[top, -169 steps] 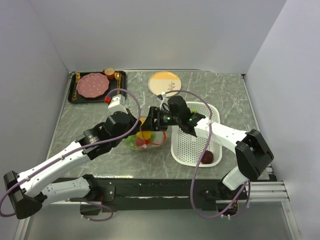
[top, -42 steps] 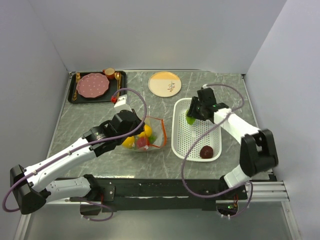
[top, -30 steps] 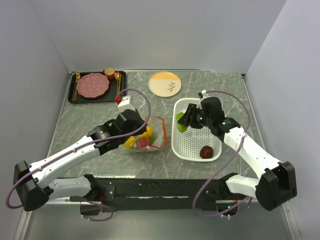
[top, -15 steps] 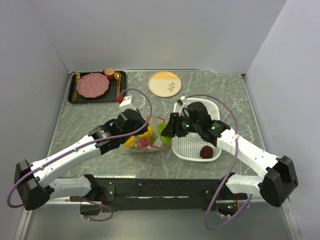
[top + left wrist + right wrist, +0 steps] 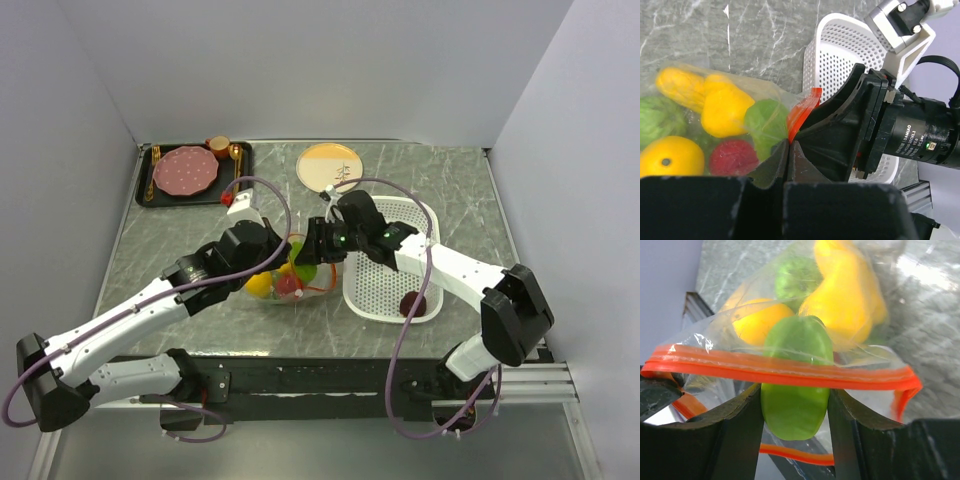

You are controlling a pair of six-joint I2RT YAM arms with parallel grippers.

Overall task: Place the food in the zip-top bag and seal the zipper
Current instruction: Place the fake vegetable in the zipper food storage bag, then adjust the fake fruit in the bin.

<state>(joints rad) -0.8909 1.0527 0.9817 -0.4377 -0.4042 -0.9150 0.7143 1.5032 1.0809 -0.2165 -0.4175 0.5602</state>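
left gripper (image 5: pixel 788 159) pinches the floppy-looking clear crinkly zip-top bag (image 5: pixel 771 91) at its rim; right gripper (image 5: pixel 795 407) squeezes the light, slick-looking green toy piece (image 5: pixel 796 347) mid-body.

Clear zip-top bag (image 5: pixel 705 340), orange-red zipper (image 5: pixel 785 370); inside, yellow pieces (image 5: pixel 845 295) and a red ball (image 5: pixel 733 156). A glossy green piece (image 5: pixel 795 405). White perforated basket (image 5: pixel 375 290), dark maroon ball (image 5: pixel 413 303). Grey veined table (image 5: pixel 160 240).

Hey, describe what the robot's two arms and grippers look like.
Both arms, left arm and right arm, have white shells with black joints. A mauve cable loops along each. The left gripper and right gripper are black with wedge-shaped fingers. A small green light glows at the right wrist.
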